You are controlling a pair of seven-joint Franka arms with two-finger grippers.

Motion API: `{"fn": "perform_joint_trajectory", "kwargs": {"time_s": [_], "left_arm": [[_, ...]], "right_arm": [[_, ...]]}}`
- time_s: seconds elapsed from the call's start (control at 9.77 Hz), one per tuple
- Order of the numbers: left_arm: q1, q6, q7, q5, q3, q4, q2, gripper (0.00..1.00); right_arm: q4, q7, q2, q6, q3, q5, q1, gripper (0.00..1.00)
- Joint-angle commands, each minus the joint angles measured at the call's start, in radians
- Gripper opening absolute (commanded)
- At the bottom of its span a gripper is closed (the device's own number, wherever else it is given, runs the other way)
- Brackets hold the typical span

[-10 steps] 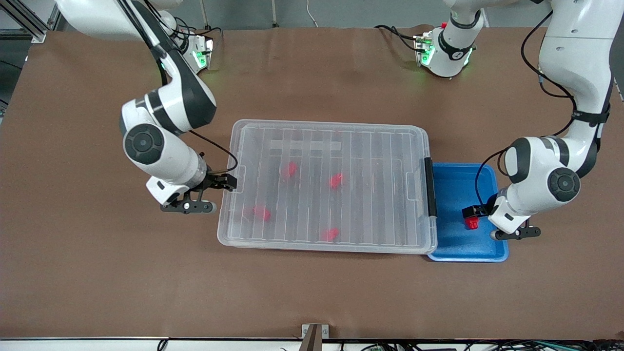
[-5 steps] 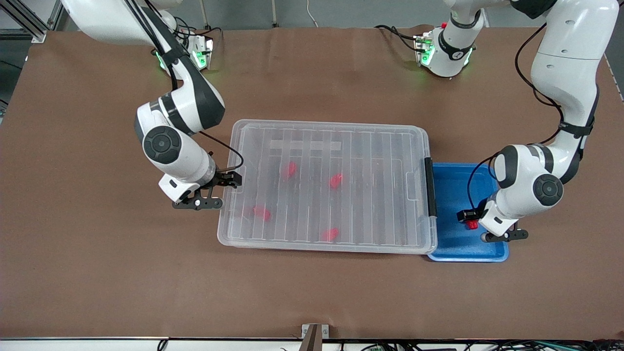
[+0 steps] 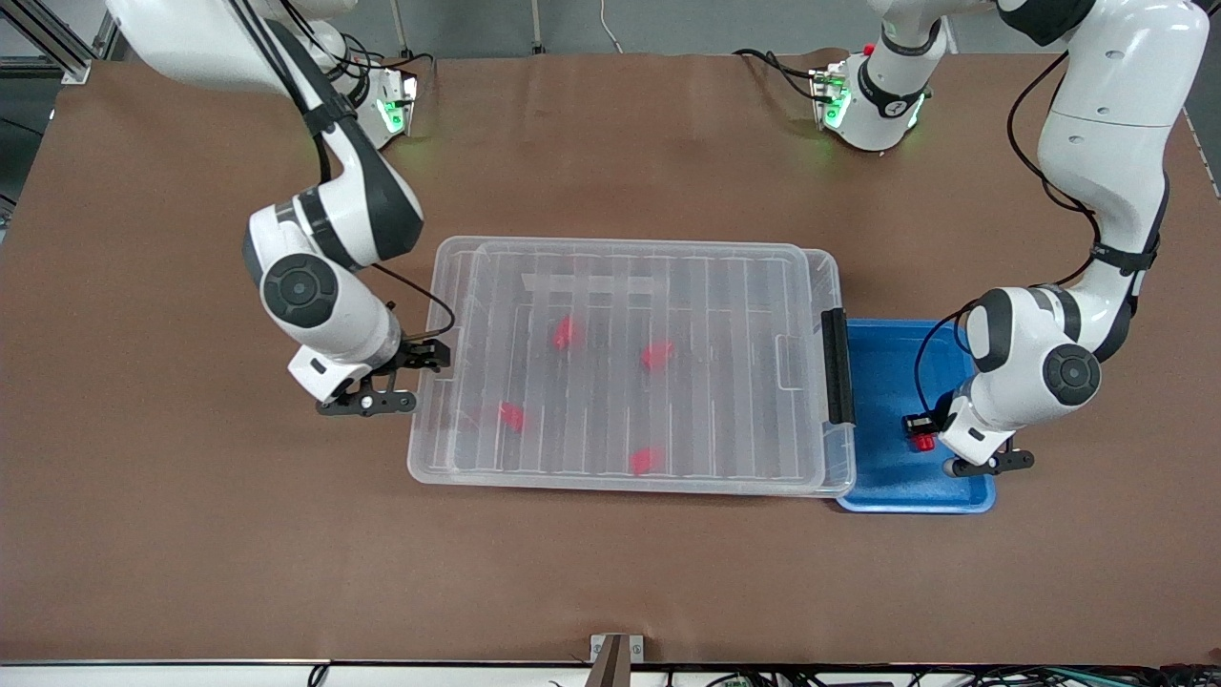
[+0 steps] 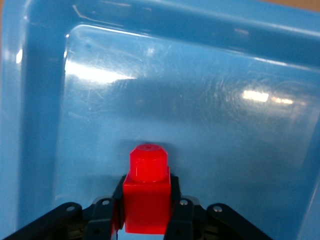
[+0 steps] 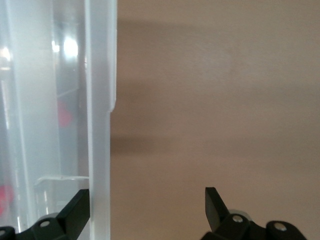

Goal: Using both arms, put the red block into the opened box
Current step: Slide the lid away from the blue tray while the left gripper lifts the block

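My left gripper (image 3: pixel 922 432) is low in the blue tray (image 3: pixel 892 489), shut on the red block (image 3: pixel 924 441). In the left wrist view the block (image 4: pixel 147 192) stands nub outward between the fingers of that gripper (image 4: pixel 146 212), against the tray floor (image 4: pixel 210 125). The clear box (image 3: pixel 838 458) lies mid-table with its ribbed lid (image 3: pixel 620 277) on top. The lid's end toward the right arm juts out past the box. My right gripper (image 3: pixel 431 355) is open there, its fingers either side of the lid's rim (image 5: pixel 99 125). One finger (image 5: pixel 75 210) is by the rim; the right gripper (image 5: pixel 146 197) spans bare table.
Several more red blocks (image 3: pixel 655 356) show through the lid inside the box. A black latch (image 3: pixel 839 367) runs along the box's end next to the blue tray. Brown table surface lies open nearer the front camera.
The left gripper has shut on the red block in the tray. The right gripper has drawn back toward its own end of the table, and the lid's end has shifted out with it.
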Motion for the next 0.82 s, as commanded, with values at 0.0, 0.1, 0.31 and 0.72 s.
{"fn": "perform_joint_trajectory", "kwargs": {"time_s": [0.0,0.1,0.31,0.72], "left_arm": [[0.000,-0.069,-0.077,-0.014,-0.021,-0.001,-0.072,0.00],[0.000,-0.147,-0.077,-0.012,-0.025,0.040,-0.112,0.00],[0.000,-0.313,-0.078,-0.012,-0.066,0.126,-0.166,0.00],[-0.005,-0.393,-0.221,0.005,-0.243,0.160,-0.230,0.00]], "right_arm": [[-0.036,-0.011,-0.037,-0.053,0.007,-0.025,-0.047,1.00],[-0.033,-0.014,-0.039,-0.081,0.007,-0.024,-0.067,1.00],[-0.030,-0.033,-0.040,-0.115,0.002,-0.025,-0.088,1.00],[-0.013,-0.149,-0.053,-0.170,-0.004,-0.027,-0.175,1.00]]}}
